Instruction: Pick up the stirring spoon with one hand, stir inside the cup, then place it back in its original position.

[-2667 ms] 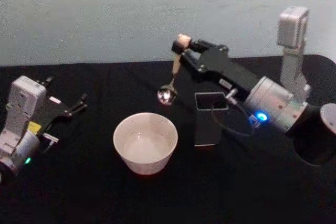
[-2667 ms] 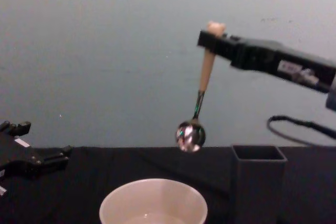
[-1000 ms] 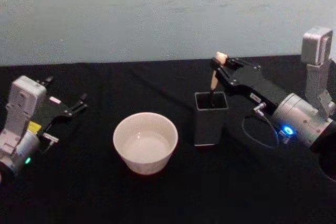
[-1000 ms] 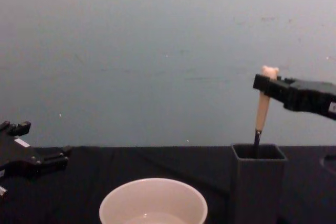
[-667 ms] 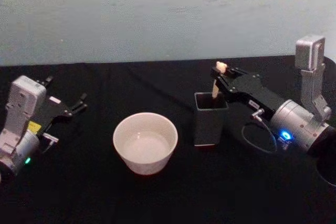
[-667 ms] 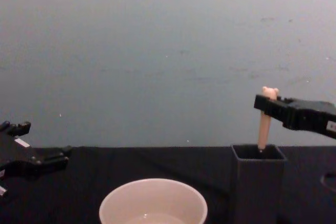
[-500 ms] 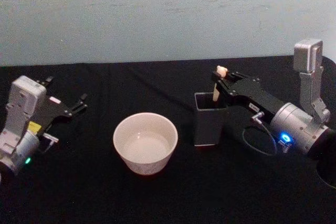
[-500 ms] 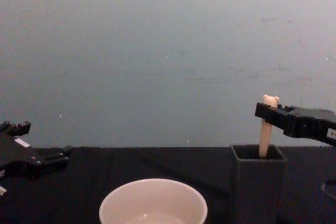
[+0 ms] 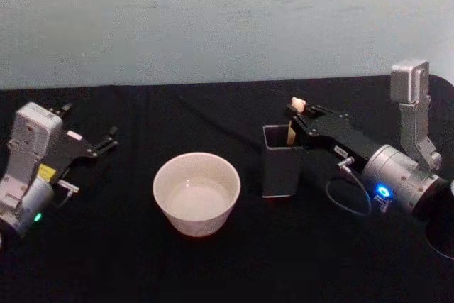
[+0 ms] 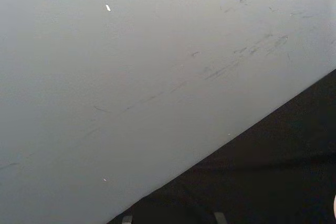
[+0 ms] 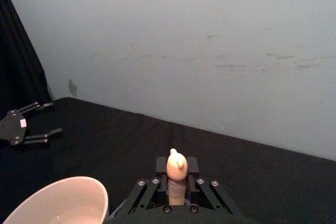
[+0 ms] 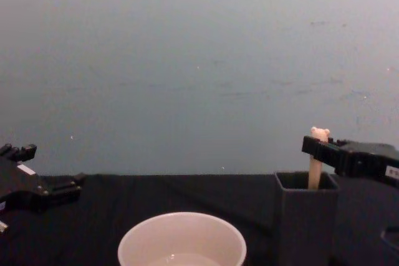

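Above the dark grey holder (image 9: 282, 164), on the right of the black table (image 9: 213, 267), the right gripper (image 9: 292, 117) was clamped on the stirring spoon (image 9: 299, 105) just under its bear head. The handle stood nearly upright in the holder's mouth; its bowl, hidden inside, probably sat low. The cup (image 9: 196, 191) stood just left of the holder. The left gripper (image 9: 108, 140) rested far left, fingers spread.

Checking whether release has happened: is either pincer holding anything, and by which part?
The right pincer grips the stirring spoon by its beige handle, just below the bear head, stem down in the dark grey holder. The left pincer holds nothing.
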Tool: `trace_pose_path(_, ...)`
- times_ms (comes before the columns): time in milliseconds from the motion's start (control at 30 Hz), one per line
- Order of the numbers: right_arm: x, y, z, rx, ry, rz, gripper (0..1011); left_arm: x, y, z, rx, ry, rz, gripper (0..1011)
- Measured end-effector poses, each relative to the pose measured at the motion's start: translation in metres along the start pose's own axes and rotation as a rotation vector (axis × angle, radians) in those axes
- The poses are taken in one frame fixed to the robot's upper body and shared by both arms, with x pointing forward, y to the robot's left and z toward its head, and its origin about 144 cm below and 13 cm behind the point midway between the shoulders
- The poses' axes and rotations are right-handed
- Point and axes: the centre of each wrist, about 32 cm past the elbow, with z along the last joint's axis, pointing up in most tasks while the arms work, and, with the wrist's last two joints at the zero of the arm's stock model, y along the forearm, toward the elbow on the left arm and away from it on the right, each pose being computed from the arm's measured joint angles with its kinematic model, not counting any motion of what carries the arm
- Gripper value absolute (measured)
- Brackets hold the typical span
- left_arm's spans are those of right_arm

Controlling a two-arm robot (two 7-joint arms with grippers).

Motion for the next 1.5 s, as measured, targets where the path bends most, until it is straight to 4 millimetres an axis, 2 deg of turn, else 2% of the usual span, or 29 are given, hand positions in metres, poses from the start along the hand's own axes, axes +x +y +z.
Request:
trace_pose_path(933, -0.0008, -0.0002, -0.002, -0.012, 0.002, -0.007, 236, 0.0, 0.0, 0.0, 0.0, 0.0, 0.0, 1001)
trace_pose_path(1000, -0.0008, -0.0002, -0.0019, -0.012, 0.002, -0.007, 268, 0.0, 0.0, 0.0, 0.0, 0.0, 0.0, 1001)
trace_pose_path(1133, -0.0007, -0.0003, -0.0018, -0.012, 0.001, -0.006, 420, 0.0, 0.0, 0.0, 0.0, 0.0, 0.0, 1001)
trace_pose_path(1167, -0.0007, -0.0002, -0.0017, -0.011, 0.001, -0.006, 420, 0.0, 0.0, 0.0, 0.0, 0.0, 0.0, 1001)
trace_pose_path(1300, -0.0006, -0.0002, -0.0016, -0.011, 0.001, -0.006, 583, 0.0, 0.0, 0.0, 0.0, 0.0, 0.0, 1001)
trace_pose_path(1367, -0.0006, -0.0001, -0.0015, -0.01, 0.001, -0.006, 622, 0.0, 0.0, 0.0, 0.0, 0.0, 0.0, 1001)
trace_pose_path(1433, -0.0006, -0.0001, -0.0015, -0.01, 0.001, -0.006, 704, 0.0, 0.0, 0.0, 0.0, 0.0, 0.0, 1001)
trace_pose_path(1500, -0.0006, -0.0001, -0.0015, -0.01, 0.001, -0.006, 735, 0.0, 0.0, 0.0, 0.0, 0.0, 0.0, 1001)
